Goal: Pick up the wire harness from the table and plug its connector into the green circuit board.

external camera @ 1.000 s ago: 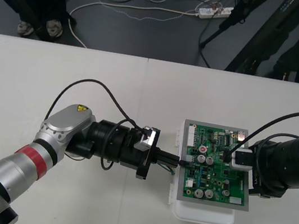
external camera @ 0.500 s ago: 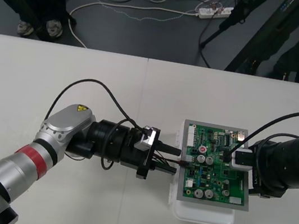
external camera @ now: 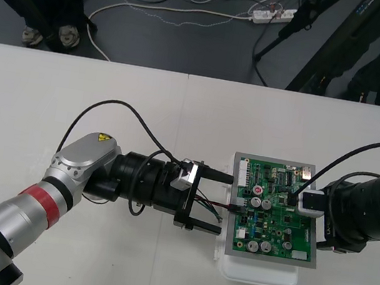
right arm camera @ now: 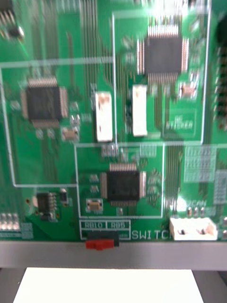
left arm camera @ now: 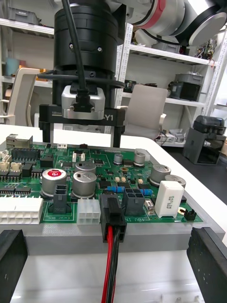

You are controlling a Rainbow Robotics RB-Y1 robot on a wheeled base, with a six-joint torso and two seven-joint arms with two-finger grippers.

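The green circuit board (external camera: pixel 272 217) lies on its white base (external camera: pixel 260 273) at the table's right middle. The harness's black plug (left arm camera: pixel 113 214) sits in a connector at the board's left edge (external camera: pixel 236 209). Its red and black wires (left arm camera: pixel 111 270) run back from there toward my left wrist. My left gripper (external camera: pixel 215 203) is open just left of the board, with one finger on each side of the wires (external camera: pixel 202 201) and neither touching them. In the left wrist view its fingers (left arm camera: pixel 12 260) stand at the bottom corners. My right gripper (left arm camera: pixel 80 137) stands open just off the board's right edge (external camera: pixel 296 203).
The right wrist camera looks straight down on the board's chips (right arm camera: pixel 123 184) and a small white connector (right arm camera: pixel 194 229). Tall capacitors (left arm camera: pixel 85 182) and a white block (left arm camera: pixel 169 198) stand just behind the plug. Bare table (external camera: pixel 145 106) lies left of and behind the board.
My left gripper has gone from shut on the harness wires to wide open, and the plug stays at the board's edge. The right arm has hardly moved.
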